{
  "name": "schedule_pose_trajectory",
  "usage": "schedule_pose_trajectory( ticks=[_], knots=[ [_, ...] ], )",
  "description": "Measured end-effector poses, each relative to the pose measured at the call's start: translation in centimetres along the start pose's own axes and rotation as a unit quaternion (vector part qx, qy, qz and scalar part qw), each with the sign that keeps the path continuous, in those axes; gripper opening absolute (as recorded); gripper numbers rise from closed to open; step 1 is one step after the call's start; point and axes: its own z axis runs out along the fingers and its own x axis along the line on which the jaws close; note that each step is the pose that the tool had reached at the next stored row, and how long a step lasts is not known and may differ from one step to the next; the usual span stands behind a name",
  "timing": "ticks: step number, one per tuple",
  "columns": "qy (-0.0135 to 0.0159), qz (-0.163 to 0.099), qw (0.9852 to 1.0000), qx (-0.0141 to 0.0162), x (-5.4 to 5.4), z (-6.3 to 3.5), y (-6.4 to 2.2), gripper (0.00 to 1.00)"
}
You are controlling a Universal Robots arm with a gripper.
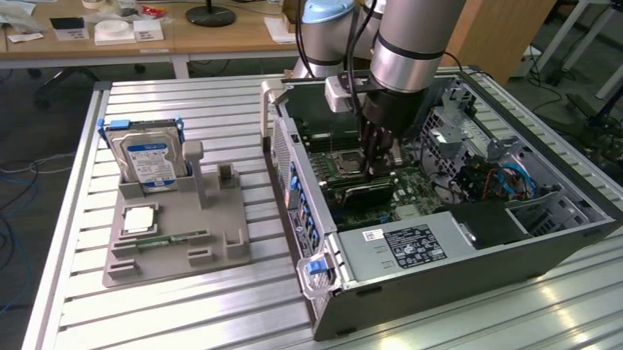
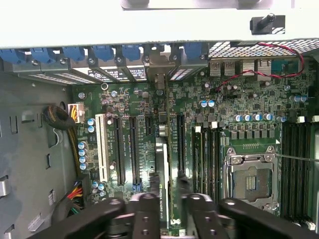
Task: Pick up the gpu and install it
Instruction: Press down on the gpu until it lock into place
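The gripper (image 2: 167, 201) reaches down into the open computer case (image 1: 467, 251), its black fingers (image 2: 149, 209) drawn narrow on either side of the upper edge of the gpu (image 2: 162, 184); whether they actually press the card cannot be told. The gpu stands on edge directly beneath the gripper, upright in an expansion slot of the motherboard (image 2: 239, 99), its silver bracket end toward the case's rear wall with the blue slot clips (image 2: 102, 52). Just beside the gripper on the board lies the bare processor socket (image 2: 251, 181), with memory slots near it. A red wire (image 2: 259, 62) loops across the board farther off.

Beyond the case, toward the exterior view's left, a grey parts holder (image 1: 200, 219) sits well apart from the gripper on the bench (image 1: 175, 321), a ribbed aluminium surface of parallel slats. In the holder stand a silver hard drive (image 1: 148, 157) with a blue-and-white label, a processor chip (image 1: 139, 219) lying flat, and a narrow green memory stick (image 1: 175, 238).

Farther out, wooden desks (image 1: 204, 36) carry papers and small boxes, and cables trail on the floor (image 1: 20, 197) at the exterior view's left.
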Motion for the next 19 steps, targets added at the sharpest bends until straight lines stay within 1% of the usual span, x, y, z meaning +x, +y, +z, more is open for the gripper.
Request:
schedule_pose_trajectory(
  ticks=[1, 2, 4, 19],
  knots=[
    [0.0000, 0.000, 1.0000, 0.0000, 0.00, 0.00, 0.00, 0.20],
    [0.0000, 0.000, 1.0000, 0.0000, 0.00, 0.00, 0.00, 0.20],
    [0.0000, 0.000, 1.0000, 0.0000, 0.00, 0.00, 0.00, 0.11],
    [0.0001, 0.000, 1.0000, 0.0000, 0.01, 0.19, 0.00, 0.11]
  ],
)
